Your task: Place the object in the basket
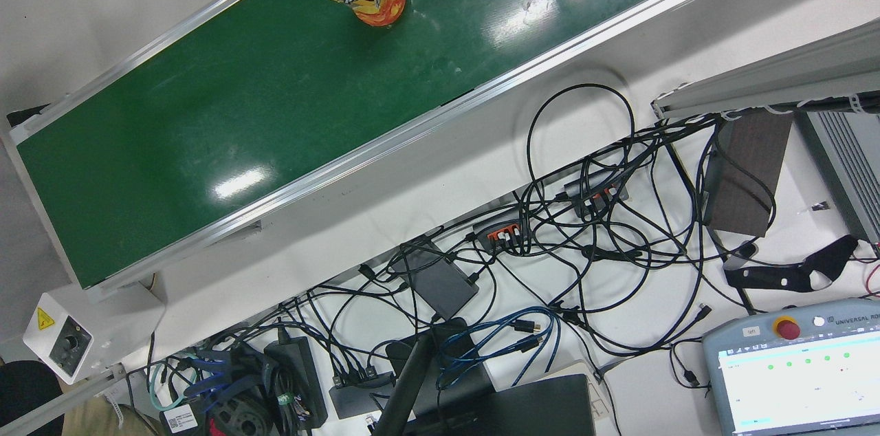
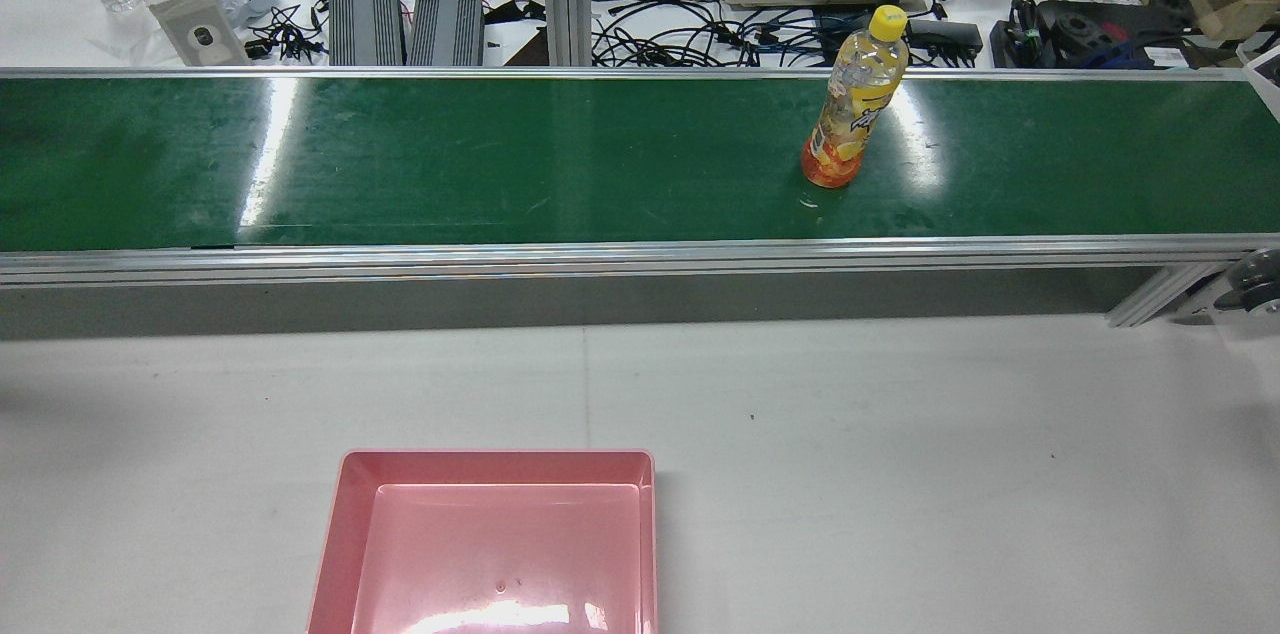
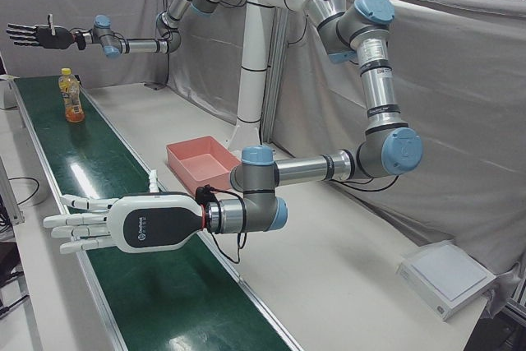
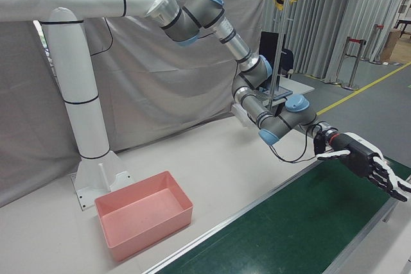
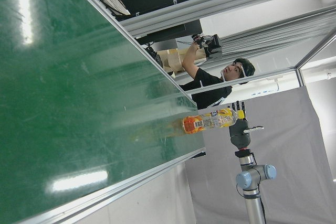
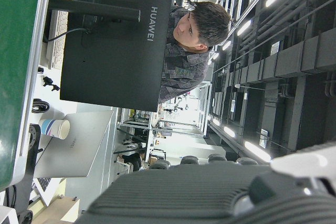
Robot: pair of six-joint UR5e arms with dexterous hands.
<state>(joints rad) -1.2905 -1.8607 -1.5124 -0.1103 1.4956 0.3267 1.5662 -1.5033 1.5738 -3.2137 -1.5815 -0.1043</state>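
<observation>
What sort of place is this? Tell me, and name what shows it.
Likely a robotics lab or test station: a green conveyor belt carrying a bottle, a teach pendant amid tangled cables, and curtained walls.

A long green conveyor belt (image 2: 500, 159) with pale aluminium side rails ran across the upper half of the rear view, glossy with streaks of reflected light. One clear plastic drink bottle (image 2: 856, 109) with a yellow cap and an orange-yellow label stood upright on it, right of centre. Below the belt in that view lay a white tabletop (image 2: 900, 454), and a shallow pink rectangular plastic basket (image 2: 340, 534) sat on it at the bottom edge, left of centre.
</observation>
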